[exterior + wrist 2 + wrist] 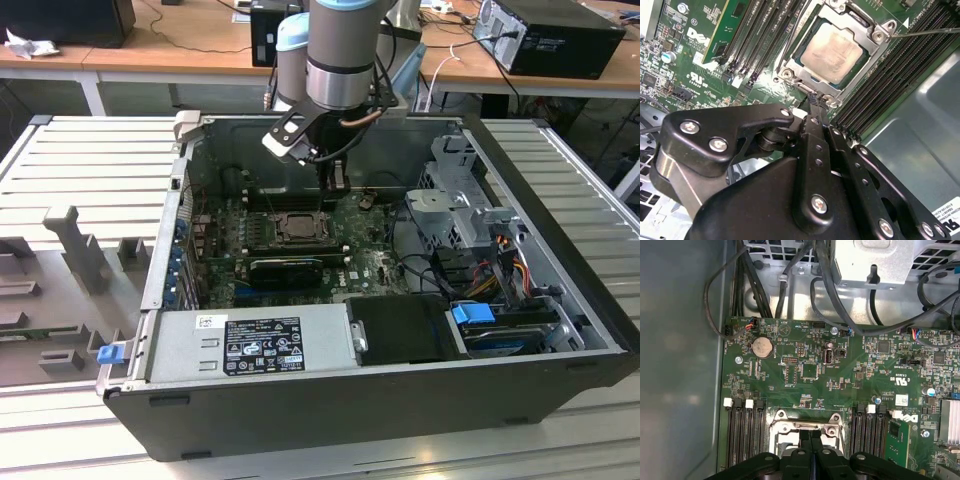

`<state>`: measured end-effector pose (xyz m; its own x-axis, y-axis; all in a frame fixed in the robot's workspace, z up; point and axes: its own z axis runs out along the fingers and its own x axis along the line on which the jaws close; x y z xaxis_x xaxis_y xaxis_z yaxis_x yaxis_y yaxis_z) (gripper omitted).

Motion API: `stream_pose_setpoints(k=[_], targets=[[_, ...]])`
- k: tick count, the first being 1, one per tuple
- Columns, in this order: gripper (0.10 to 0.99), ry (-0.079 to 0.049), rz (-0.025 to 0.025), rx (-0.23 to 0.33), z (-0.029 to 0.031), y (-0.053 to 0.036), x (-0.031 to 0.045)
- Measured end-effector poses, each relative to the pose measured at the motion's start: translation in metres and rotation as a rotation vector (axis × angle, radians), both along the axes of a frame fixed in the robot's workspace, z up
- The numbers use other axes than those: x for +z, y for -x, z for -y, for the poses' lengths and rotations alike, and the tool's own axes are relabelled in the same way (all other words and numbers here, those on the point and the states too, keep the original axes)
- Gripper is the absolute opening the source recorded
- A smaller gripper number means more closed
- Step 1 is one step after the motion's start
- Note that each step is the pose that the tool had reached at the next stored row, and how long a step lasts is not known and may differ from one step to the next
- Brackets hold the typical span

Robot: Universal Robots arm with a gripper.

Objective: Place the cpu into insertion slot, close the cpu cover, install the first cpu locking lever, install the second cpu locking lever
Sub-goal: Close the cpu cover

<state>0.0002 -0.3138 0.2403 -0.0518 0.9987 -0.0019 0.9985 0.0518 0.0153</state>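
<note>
The cpu (831, 46), a pale square chip, lies in the insertion slot (296, 226) on the green board. The silvery cpu cover (866, 52) lies flat around it as a frame. A thin locking lever rod (927, 31) sticks out from one corner of the socket. My gripper (814, 100) is shut, fingers pressed together, its tips at the socket's edge (785, 427). In the exterior view the gripper (335, 180) hangs inside the open computer case just behind the socket. I cannot tell whether the tips touch a lever.
Black memory slots (880, 85) flank the socket on both sides. A long black card (285, 270) lies in front of the socket, with the power supply (255, 345) nearer still. Cables (790, 285) and a drive cage (465, 205) crowd the exterior view's right.
</note>
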Motion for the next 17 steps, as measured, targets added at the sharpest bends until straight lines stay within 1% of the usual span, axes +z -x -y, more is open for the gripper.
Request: stream_pose_setpoints(k=[6,17], targets=[[0.106,0.000,-0.0001,0.000,0.0000,0.0014,0.0000],[0.106,0.000,0.0000,0.000,0.0000,0.0071,-0.0007]])
